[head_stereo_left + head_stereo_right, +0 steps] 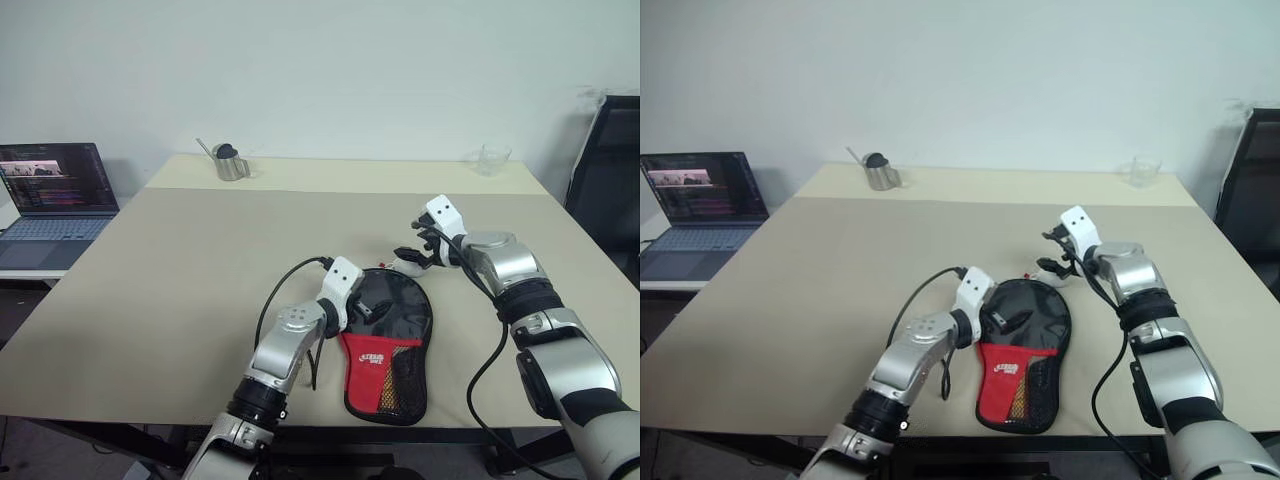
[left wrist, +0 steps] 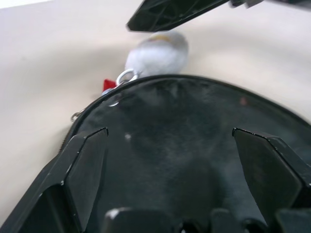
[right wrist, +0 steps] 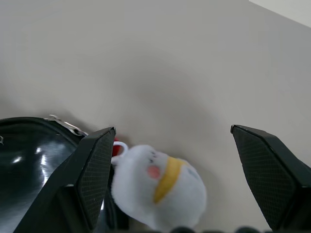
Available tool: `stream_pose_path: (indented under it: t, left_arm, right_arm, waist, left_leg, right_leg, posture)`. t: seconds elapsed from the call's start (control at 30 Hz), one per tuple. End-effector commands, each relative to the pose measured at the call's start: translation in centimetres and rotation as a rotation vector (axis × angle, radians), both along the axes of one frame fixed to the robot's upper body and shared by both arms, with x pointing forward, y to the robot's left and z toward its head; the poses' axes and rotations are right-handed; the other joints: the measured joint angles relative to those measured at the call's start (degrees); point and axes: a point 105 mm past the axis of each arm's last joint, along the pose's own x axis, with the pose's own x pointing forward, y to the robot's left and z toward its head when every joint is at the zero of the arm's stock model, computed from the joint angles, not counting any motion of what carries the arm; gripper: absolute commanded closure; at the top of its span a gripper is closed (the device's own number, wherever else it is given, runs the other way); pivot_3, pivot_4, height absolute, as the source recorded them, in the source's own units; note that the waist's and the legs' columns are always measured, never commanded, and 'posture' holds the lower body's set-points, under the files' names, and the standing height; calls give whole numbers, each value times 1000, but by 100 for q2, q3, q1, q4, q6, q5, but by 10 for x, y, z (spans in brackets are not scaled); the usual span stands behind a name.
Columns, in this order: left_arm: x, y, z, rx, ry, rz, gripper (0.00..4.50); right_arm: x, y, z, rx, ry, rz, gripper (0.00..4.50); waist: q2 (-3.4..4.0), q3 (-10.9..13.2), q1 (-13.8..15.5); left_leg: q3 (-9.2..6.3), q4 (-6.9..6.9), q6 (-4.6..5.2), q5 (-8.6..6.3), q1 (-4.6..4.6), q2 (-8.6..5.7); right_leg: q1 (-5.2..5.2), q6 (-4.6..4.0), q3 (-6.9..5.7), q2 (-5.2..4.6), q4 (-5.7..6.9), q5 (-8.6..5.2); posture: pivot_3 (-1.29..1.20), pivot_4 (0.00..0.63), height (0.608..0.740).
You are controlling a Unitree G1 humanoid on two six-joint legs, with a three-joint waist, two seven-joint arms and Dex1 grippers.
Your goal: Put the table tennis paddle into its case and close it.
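From the head views: case (image 1: 388, 345) flat on the beige table (image 1: 170, 280) near the front edge, round black end away from the robot, red panel and mesh pocket toward it; paddle not to be made out, hidden or inside, cannot tell which. Left pincer (image 1: 362, 308) low over the case's left rim, fingers spread wide and holding nothing. Right pincer (image 1: 425, 245) beyond the case's far right edge, above the small white charm (image 1: 408, 266), likewise spread and empty. At the back of the table, a metal cup (image 1: 231, 163) and a clear glass (image 1: 491, 158); off to the left, an open laptop (image 1: 52, 200). From the left wrist view: black fingers (image 2: 85, 167) wide apart over the dark fabric, charm beyond the zip edge. From the right wrist view: fingers (image 3: 95, 167) wide apart, white-and-yellow charm between them, just beside the glossy case edge.
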Motion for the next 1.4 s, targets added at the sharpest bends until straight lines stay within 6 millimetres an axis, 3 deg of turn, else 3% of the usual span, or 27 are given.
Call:
stream_pose_path:
  t: [0.03, 0.13, 0.27, 0.43, 0.73, 1.03, 1.17, 1.4]
  left_arm:
    - [0, -16, 15, -8, -44, -50, 11]
    - [-1, -24, 12, 10, -25, -83, 11]
    - [-6, -29, -17, 65, 88, -88, 11]
    - [-4, -27, -34, 80, 181, -36, 11]
    - [1, -24, -42, 126, 151, -22, 11]
    - [1, -23, -39, 136, 121, -26, 11]
    - [1, -23, -37, 135, 105, -28, 0]
    - [2, -24, -37, 135, 106, -27, 0]
  right_arm:
    - [7, -1, 19, 11, -44, -40, 334]
    - [9, -4, 15, 5, -21, -73, 334]
    - [10, -8, 8, 7, 12, -109, 334]
    - [7, -5, -3, 57, 84, -130, 334]
    - [-4, 13, -18, 240, 256, -101, 334]
    - [-2, 11, -21, 234, 238, -135, 334]
    - [-1, 12, -22, 203, 213, -127, 1251]
    - [1, 9, -22, 171, 186, -151, 3534]
  waist:
    - [0, 0, 0]
    - [0, 0, 0]
    - [1, -1, -1]
    - [8, -6, 1]
    - [12, -12, 0]
    - [12, -11, 0]
    - [12, -11, -1]
    - [12, -11, -1]
  left_leg:
    - [0, 0, 0, 0, -1, 0]
    - [0, -1, 0, 0, -1, 1]
    - [0, -4, 0, 0, -1, 0]
    - [-2, -1, 1, 0, 2, -1]
    - [-3, 2, 1, 0, 30, -1]
    - [-4, 0, 1, 0, 42, 0]
    - [-3, 0, 1, 0, 42, 0]
    - [-4, -2, 1, -1, 42, 0]
  right_leg:
    - [-1, 0, 0, 0, -1, 0]
    - [-1, 0, -1, 0, -2, 0]
    - [0, 0, -1, 0, -4, 0]
    - [5, 1, -3, 0, -1, 0]
    - [32, 5, -2, 0, -2, 3]
    - [42, 4, -3, 0, -5, 3]
    - [42, 4, -2, 0, -7, 3]
    - [42, 4, -2, -1, -9, 2]
  posture:
    - [0, 150, 740]
    - [0, 150, 740]
    - [0, 150, 740]
    - [0, 150, 740]
    - [0, 150, 740]
    - [0, 150, 740]
    - [0, 150, 740]
    - [0, 150, 740]
